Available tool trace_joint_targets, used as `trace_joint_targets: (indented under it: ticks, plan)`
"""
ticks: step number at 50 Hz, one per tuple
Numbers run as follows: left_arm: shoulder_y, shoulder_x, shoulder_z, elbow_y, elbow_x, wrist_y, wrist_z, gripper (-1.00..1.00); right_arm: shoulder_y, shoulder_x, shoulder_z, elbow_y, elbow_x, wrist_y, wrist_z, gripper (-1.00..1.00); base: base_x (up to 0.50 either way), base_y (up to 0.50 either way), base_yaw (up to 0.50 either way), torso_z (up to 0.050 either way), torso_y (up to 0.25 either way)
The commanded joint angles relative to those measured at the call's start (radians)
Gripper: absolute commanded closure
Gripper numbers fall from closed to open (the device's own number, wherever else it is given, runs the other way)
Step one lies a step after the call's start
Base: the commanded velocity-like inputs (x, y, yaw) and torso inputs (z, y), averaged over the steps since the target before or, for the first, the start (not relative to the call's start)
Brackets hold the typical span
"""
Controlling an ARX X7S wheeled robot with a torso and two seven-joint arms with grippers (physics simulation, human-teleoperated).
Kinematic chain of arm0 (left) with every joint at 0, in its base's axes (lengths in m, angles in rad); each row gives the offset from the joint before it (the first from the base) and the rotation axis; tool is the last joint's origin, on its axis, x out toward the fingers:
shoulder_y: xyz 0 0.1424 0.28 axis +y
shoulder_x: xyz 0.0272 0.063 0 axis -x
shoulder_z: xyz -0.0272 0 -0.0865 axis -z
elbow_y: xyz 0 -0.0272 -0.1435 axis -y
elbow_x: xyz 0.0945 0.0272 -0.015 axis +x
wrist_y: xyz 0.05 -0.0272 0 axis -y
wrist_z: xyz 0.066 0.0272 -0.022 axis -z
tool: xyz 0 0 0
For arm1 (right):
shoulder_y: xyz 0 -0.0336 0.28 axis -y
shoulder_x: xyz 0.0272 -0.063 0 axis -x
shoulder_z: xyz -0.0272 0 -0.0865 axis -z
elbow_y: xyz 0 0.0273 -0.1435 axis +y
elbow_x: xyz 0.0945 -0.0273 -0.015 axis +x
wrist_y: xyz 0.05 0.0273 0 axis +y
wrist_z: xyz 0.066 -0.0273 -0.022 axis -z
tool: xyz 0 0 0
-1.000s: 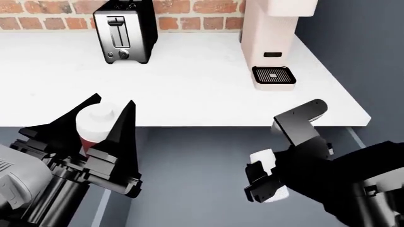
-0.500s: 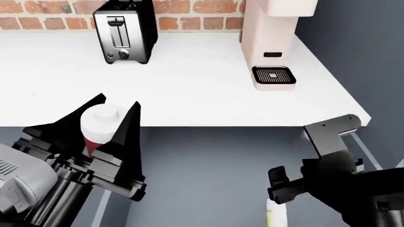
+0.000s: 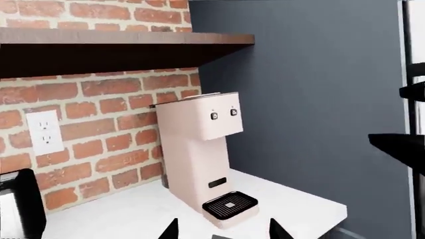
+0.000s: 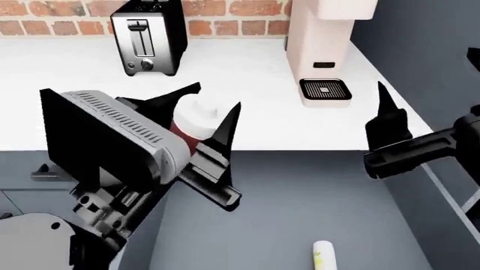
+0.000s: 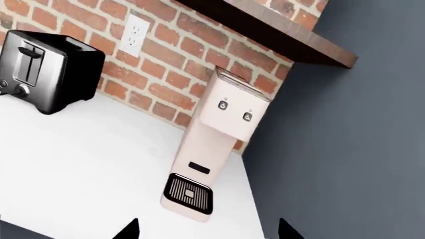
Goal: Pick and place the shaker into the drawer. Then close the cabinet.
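Observation:
The shaker (image 4: 188,125), dark red with a white cap, sits between the fingers of my left gripper (image 4: 216,97), which is shut on it, tilted, just over the front edge of the cabinet's white countertop (image 4: 248,121). In the left wrist view only the two fingertips (image 3: 171,229) show, with a grey sliver between them. The drawer (image 4: 285,202) stands open below the counter, blue-grey inside. My right gripper (image 4: 428,70) hangs open over the counter's right corner. Its fingertips (image 5: 131,228) are wide apart with nothing between them.
A slim white tube with green marks (image 4: 322,254) lies on the drawer floor near the front. On the counter stand a black toaster (image 4: 146,42) at the back and a pink coffee machine (image 4: 321,50) at the right. A dark wall (image 4: 420,45) bounds the right side.
My left arm has lifted and swung right with the shaker, from below the counter edge to above it. My right gripper rose to counter height, away from the white tube, which now lies in the drawer.

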Motion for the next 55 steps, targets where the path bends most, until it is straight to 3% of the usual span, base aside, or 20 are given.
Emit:
trace_joint_targets:
  ticks: [1,10,14,41,55]
  plan:
    - [-0.132,0.138,0.225,-0.102,0.076,-0.181,0.075,1.00,0.452,0.171,-0.254,-0.133,0.197,-0.177,0.084,-1.00,0.00,0.00,0.00,0.000,0.000]
    - [-0.036,0.147,0.423,-0.182,0.336,-0.178,0.225,1.00,0.760,0.234,-0.457,-0.191,0.297,-0.266,0.086,-1.00,0.00,0.00,0.00,0.000,0.000]
    - [-0.027,0.156,0.481,-0.244,0.407,-0.173,0.271,1.00,0.814,0.247,-0.522,-0.233,0.319,-0.320,0.086,-1.00,0.00,0.00,0.00,0.000,0.000]
    - [-0.029,0.250,0.659,-0.457,0.551,-0.190,0.385,1.00,0.828,0.291,-0.538,-0.305,0.378,-0.412,0.089,-1.00,0.00,0.00,0.00,0.000,0.000]
    - [0.011,0.248,0.702,-0.549,0.571,-0.180,0.415,1.00,0.828,0.292,-0.532,-0.305,0.399,-0.396,0.089,-1.00,0.00,0.00,0.00,0.000,0.001]
